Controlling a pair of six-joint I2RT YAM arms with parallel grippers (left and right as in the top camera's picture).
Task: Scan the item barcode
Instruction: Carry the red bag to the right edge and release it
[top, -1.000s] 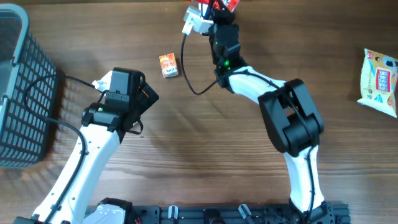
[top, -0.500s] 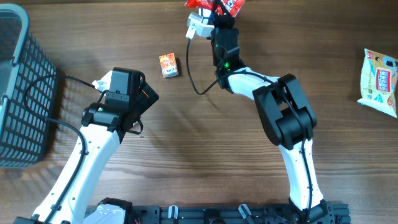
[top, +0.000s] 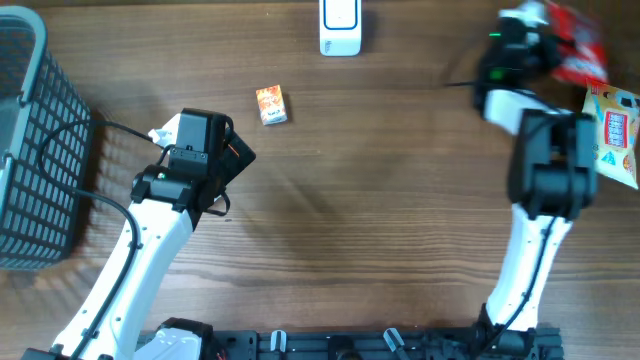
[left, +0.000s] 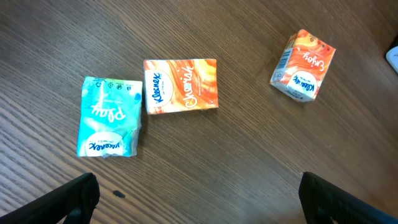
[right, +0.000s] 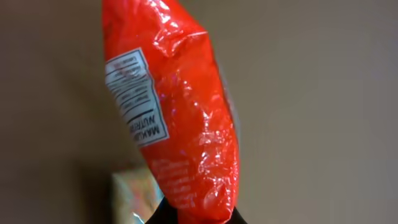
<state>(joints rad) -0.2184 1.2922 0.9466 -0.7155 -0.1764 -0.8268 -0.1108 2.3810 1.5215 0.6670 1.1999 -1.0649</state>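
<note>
A red foil packet (right: 180, 118) with a white printed label (right: 134, 93) hangs upright in the right wrist view. My right gripper (right: 199, 218) is shut on its lower end. From overhead, the packet (top: 575, 48) is blurred at the far right back, above a pale snack bag (top: 612, 125). The white scanner (top: 340, 28) stands uncovered at the back middle, well left of the packet. My left gripper (left: 199, 208) is open over bare wood, with nothing between its fingers (left: 74, 199).
Ahead of the left gripper lie a teal tissue pack (left: 109, 116), an orange Kleenex pack (left: 181, 86) and a small orange carton (left: 303, 65). The carton (top: 271, 104) also shows from overhead. A grey wire basket (top: 30, 140) stands at the left edge.
My right arm has swung from over the scanner at the back middle to the far right, carrying the red packet. The scanner is now uncovered. The left arm has not moved.
</note>
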